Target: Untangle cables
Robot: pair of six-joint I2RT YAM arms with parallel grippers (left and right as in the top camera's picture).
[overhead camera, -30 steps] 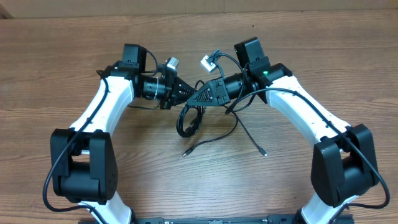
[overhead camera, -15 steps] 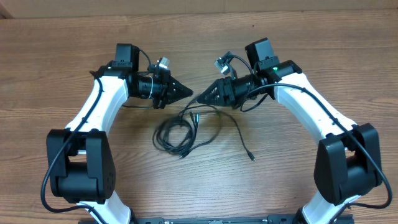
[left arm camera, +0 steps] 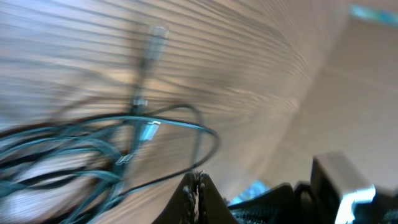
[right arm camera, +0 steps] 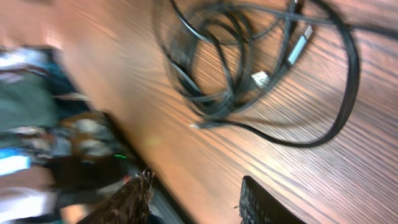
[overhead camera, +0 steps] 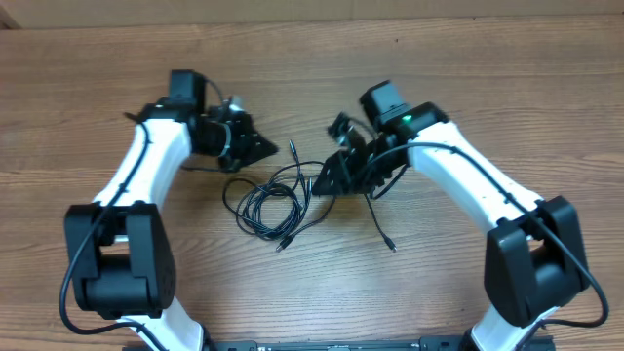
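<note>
Over the table [overhead camera: 507, 88], in the overhead view, the cables [overhead camera: 268, 200] lie as one overlapping coil with loose ends trailing out, so the untangling looks barely begun. The left gripper [overhead camera: 280, 151] hangs just beyond the coil and the right gripper [overhead camera: 320, 182] just beside it. In the left wrist view, the jaws are pressed together near one loop; whether a strand is pinched, I cannot tell. In the right wrist view, the fingers [right arm camera: 134, 196] are spread and empty above the coil.

Brown wood-grain table [overhead camera: 312, 58] under everything, pale beige strip [overhead camera: 292, 8] along its far edge, blurry clutter [right arm camera: 37, 93] beyond the edge in right wrist view.
</note>
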